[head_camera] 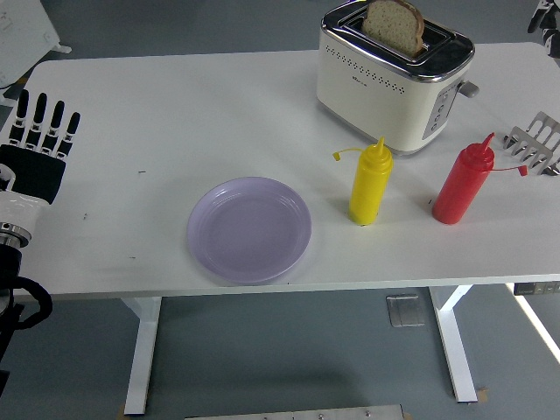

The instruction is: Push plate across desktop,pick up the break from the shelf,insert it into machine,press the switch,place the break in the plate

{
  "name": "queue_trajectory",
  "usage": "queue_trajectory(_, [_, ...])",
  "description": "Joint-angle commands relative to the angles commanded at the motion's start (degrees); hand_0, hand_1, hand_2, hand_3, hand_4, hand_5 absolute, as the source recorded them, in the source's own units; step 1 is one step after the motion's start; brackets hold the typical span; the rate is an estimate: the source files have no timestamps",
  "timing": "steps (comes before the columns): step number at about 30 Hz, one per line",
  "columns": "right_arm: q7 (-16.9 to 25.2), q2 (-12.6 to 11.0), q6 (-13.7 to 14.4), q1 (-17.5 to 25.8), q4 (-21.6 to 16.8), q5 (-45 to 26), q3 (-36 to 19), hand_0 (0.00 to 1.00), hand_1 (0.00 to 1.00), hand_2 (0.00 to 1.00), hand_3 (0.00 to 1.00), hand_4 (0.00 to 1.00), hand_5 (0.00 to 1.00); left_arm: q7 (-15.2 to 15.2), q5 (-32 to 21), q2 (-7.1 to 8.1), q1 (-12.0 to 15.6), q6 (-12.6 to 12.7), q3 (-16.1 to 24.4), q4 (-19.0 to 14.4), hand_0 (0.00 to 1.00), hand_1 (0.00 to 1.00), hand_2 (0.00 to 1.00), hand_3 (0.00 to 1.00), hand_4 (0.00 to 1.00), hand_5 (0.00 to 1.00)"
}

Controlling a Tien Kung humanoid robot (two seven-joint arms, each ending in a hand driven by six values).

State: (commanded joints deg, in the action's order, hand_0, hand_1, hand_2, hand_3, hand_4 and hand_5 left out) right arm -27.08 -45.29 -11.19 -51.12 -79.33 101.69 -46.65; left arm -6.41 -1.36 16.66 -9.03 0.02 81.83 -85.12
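Bread [395, 24] already standing in the slot of the toaster [391, 80], plate [249, 229] lying bare near the worktop's [175, 105] front edge: judged as the stage between insertion and the lift-out, with the lever [469, 87] on the toaster's end either pressed or yet to be pressed, not tellable from here

Next move calls for the right hand [547, 16], showing only as a dark sliver at the upper right corner with fingers impossible to read, to come down and leftward to the lever or the slice, then carry the slice forward past the yellow bottle [370, 182] and red bottle [463, 184] to the plate

Left hand [37, 149] raised above the worktop's left edge, pointing level, fingers straight and spread, holding nothing; plate well to its right, toaster far off to its right and beyond

Empty wire rack [536, 142] at the right edge, below the right hand
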Motion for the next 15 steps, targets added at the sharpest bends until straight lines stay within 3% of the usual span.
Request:
queue_trajectory(10, [1.40, 3.88, 2.22, 0.17, 2.27, -0.86, 3.04, 0.454, 0.334, 0.620, 0.532, 0.156, 0.002, 0.82, -1.42, -0.08, -0.22, -0.47, -0.46, 0.11, 0.780, 0.716, 0.669, 0.687, 0.708, 0.998])
queue_trajectory(15, [2.56, 6.71, 3.53, 0.14, 5.25, -1.25, 3.51, 0.447, 0.331, 0.615, 0.532, 0.134, 0.002, 0.83, -1.46, -0.17, -0.37, -0.48, -0.67, 0.29, 0.781, 0.717, 0.669, 0.687, 0.709, 0.998])
